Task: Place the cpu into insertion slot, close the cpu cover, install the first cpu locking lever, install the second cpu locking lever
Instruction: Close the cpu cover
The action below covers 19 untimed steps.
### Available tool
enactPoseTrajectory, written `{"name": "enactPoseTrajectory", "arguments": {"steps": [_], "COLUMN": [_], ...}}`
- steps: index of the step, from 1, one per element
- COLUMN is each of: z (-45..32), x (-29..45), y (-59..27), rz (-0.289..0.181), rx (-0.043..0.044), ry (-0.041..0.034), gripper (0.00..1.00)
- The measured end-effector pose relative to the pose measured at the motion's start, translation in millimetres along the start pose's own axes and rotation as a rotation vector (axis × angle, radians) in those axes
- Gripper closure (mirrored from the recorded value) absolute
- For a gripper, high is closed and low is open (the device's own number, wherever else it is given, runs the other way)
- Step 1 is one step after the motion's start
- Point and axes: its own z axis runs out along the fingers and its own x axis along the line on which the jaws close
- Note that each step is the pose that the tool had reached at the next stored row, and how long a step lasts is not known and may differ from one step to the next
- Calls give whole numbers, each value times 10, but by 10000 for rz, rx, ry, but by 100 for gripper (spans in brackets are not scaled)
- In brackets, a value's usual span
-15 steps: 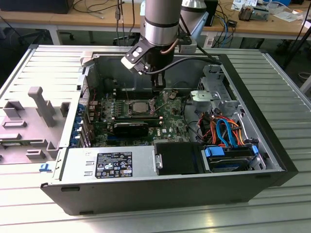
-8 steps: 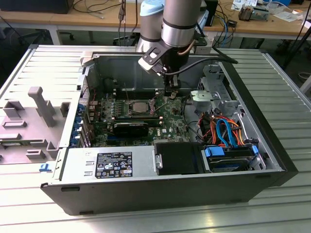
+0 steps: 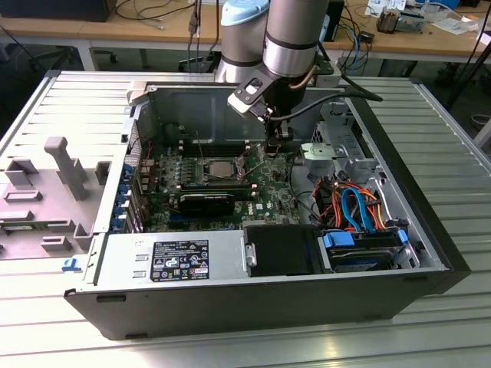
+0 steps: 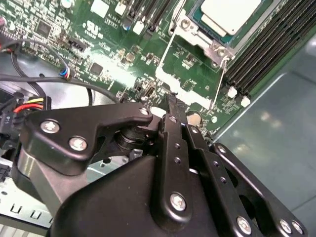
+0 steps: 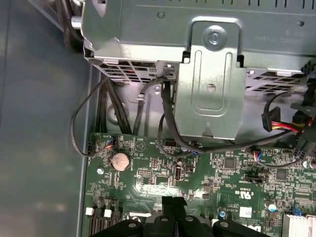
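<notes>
Next to the cpu (image 4: 229, 12), what have you got? my partner asks.

I answer: It sits flat in the slot (image 4: 190, 27) with its silver top up. The cover (image 4: 183, 92) is swung open on the side of the cpu that faces my gripper (image 4: 170, 101). The fingers (image 4: 170, 129) are pressed together, and I can see nothing between them. The tip is right at the cover's free edge. I cannot tell if it touches.

How will the cover handle?

I think it is thin, light and stiff. It is smooth metal, so it could slip. I would take it at that free edge, far from where it turns. The cpu looks small and easy to hurt, so I would not press on it. I would let the cover come down flat and even.

Anything in the way?

Long black memory slots (image 4: 261, 54) run just beside the cpu on another side. Red and black wires (image 4: 27, 106) lie well away from the cpu, past my gripper. A metal cage (image 5: 210, 74) with black cables (image 5: 165, 113) stands further off, also beyond the gripper.
</notes>
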Motion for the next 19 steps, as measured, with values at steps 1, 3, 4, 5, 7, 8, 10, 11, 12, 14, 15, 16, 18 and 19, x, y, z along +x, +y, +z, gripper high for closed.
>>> {"name": "enactPoseTrajectory", "arguments": {"steps": [1, 3, 4, 5, 7, 8, 10, 11, 12, 14, 15, 16, 18, 19], "z": [4, 14, 23, 37, 71, 91, 125, 135, 140, 143, 143, 143, 143, 143], "x": [24, 81, 106, 126, 157, 166, 167, 167, 169, 168, 166, 163, 155, 151], "y": [9, 29, 37, 46, 67, 74, 74, 72, 49, -12, -35, -57, -103, -123], "rz": [-4, -18, -27, -33, -37, -38, -45, -49, -52, -52, -51, -51, -52, -52], "rx": [5, 16, 23, 29, 38, 42, 47, 47, 47, 43, 42, 41, 41, 40], "ry": [3, 3, 2, 2, 5, 6, 4, 5, 12, 45, 46, 46, 47, 49], "gripper": [89, 89, 89, 89, 89, 89, 89, 89, 89, 89, 89, 89, 89, 89]}}
